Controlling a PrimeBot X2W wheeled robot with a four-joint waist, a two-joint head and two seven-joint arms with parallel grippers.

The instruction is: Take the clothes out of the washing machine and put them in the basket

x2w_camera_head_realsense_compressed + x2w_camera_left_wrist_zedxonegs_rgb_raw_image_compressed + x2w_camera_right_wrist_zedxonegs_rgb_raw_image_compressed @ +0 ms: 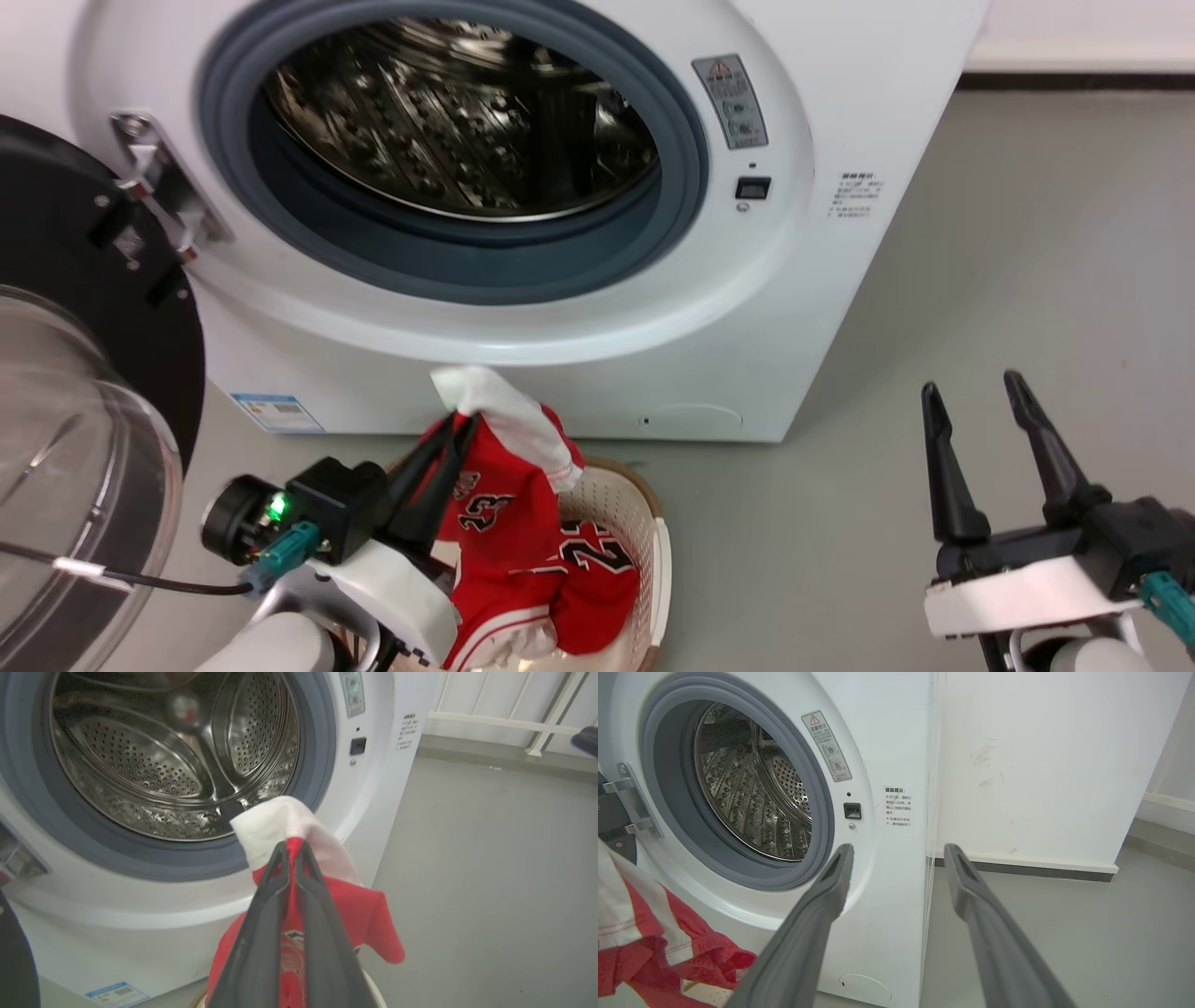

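Note:
The white washing machine (579, 317) stands with its door swung open at the left, and its steel drum (457, 121) holds no garment that I can see. My left gripper (464, 420) is shut on a red jersey (499, 509) with white lining, held over the cream basket (644, 523) on the floor in front of the machine. More red cloth with "23" (593, 560) lies in the basket. In the left wrist view the fingers (280, 891) pinch the red and white cloth (285, 821). My right gripper (976, 397) hovers open at the lower right, holding nothing.
The glass door (75, 448) with its black rim stands open at the far left, close to my left arm. Grey floor (980, 280) stretches to the right of the machine. A white wall and skirting (1041, 765) run behind it.

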